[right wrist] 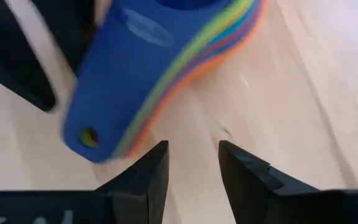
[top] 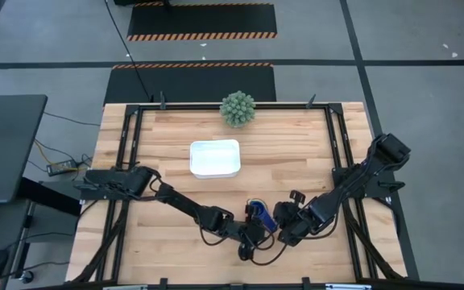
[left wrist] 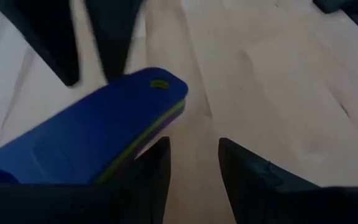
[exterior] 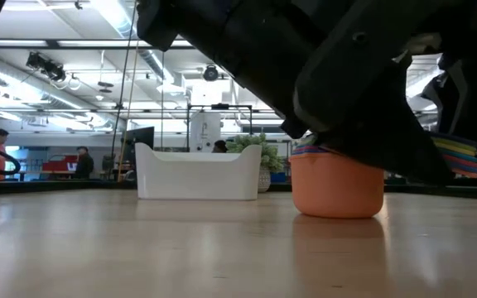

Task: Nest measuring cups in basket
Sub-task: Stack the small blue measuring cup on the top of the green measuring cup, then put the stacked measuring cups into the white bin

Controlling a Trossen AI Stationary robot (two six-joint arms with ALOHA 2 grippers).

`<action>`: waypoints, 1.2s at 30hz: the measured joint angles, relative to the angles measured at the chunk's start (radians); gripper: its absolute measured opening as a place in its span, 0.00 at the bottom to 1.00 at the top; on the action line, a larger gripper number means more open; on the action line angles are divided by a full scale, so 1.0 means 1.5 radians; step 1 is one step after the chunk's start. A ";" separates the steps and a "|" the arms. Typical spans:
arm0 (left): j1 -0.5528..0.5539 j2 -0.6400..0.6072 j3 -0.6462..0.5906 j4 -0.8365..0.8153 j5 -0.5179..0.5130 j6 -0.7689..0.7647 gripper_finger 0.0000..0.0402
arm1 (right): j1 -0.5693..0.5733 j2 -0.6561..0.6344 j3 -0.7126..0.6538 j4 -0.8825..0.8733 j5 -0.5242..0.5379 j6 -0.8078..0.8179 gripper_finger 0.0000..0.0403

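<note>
While arms crowd low view, only orange bottom cup [exterior: 338,189] of nested measuring cups [top: 258,214] shows fully; upper cups mostly hidden. Stack sits on table [top: 167,145] near front edge, well apart from white basket [top: 214,158]. Left gripper [top: 252,238] and right gripper [top: 284,229] flank stack, jaws narrowly parted, gripping nothing visible. Stacked handles [right wrist: 126,93] blurred; embossed marks unreadable. Spiky green plant [top: 238,108] behind basket.

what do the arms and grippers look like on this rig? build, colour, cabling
Two matching arms, all black, slim jointed links with bulkier joint housings. Left gripper and right gripper each end in two dark, flat, tapering fingers with matte faces. Thin black cables loop loosely beside the left arm's wrist. No markings legible.
</note>
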 joint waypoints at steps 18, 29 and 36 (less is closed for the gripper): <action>-0.052 -0.080 -0.001 -0.179 -0.065 0.035 0.35 | 0.030 -0.048 0.066 -0.050 -0.004 0.026 0.58; -0.052 -0.154 -0.111 -0.144 -0.105 0.004 0.35 | 0.041 -0.045 0.078 -0.019 0.030 0.030 0.74; -0.056 -0.228 -0.186 -0.117 -0.131 0.013 0.35 | 0.035 -0.028 0.088 -0.013 0.028 0.025 0.74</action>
